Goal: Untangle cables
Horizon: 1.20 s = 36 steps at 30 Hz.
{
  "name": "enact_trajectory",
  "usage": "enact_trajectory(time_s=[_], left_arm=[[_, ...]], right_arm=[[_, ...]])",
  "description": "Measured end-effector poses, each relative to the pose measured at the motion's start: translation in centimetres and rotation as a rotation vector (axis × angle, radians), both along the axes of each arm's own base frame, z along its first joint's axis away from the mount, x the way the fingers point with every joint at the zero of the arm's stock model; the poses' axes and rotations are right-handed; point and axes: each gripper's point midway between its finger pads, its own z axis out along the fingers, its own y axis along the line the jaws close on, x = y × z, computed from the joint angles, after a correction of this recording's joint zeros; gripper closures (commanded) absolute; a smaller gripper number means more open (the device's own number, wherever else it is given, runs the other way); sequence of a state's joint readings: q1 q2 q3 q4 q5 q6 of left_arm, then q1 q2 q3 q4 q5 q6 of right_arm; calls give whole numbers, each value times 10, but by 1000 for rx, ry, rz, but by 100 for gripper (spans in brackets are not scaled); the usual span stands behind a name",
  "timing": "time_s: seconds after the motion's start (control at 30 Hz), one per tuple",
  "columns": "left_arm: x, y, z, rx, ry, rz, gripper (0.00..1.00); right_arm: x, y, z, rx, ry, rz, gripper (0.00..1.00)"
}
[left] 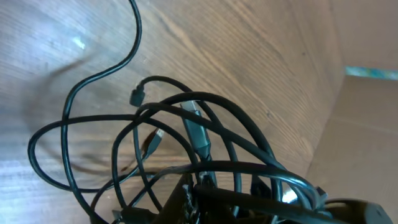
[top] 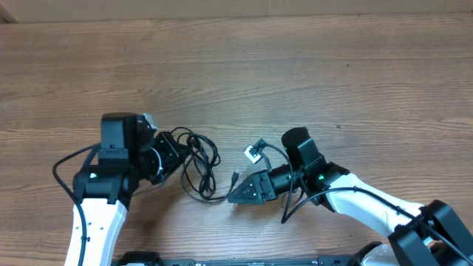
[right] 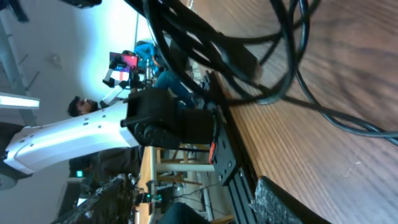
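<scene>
cables (top: 199, 168) in tangled loops held up above table (top: 295, 66), between both arms. left end effector (top: 176, 152) at tangle's left edge, strands bunched against it; clamped or not, cannot tell. right end effector (top: 240, 192) apart, empty, beside loose plug (top: 235, 177). step: separating strands. next probably: right closes on one strand, draws it clear.

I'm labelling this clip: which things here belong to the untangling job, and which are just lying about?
Job:
- cables, in a tangle
- pale plug on one cable

Just around:
- table
- person in the background
</scene>
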State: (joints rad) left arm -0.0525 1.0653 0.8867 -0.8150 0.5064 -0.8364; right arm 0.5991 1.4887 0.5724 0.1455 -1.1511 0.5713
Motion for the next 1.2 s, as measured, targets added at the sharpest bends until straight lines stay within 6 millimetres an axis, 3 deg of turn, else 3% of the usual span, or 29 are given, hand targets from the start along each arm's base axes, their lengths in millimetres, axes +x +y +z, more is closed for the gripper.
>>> enact_trajectory(time_s=[0.3, 0.43, 0.57, 0.67, 0.8, 1.2], left_arm=[[-8, -18, -6, 9, 69, 44, 95], [-8, -19, -7, 5, 81, 61, 96], [-8, -20, -6, -4, 90, 73, 96], [-10, -24, -6, -7, 93, 60, 96], [-12, -37, -3, -14, 70, 15, 95], [-11, -76, 15, -55, -39, -118, 96]], right_arm=[[-14, -5, 21, -108, -67, -107, 42], [-19, -14, 28, -193, -166, -209, 42], [-19, -19, 50, -191, -324, -302, 42], [-12, -21, 59, -193, -412, -370, 42], [9, -29, 57, -244, -481, -479, 43], [43, -39, 65, -280, -612, -634, 57]])
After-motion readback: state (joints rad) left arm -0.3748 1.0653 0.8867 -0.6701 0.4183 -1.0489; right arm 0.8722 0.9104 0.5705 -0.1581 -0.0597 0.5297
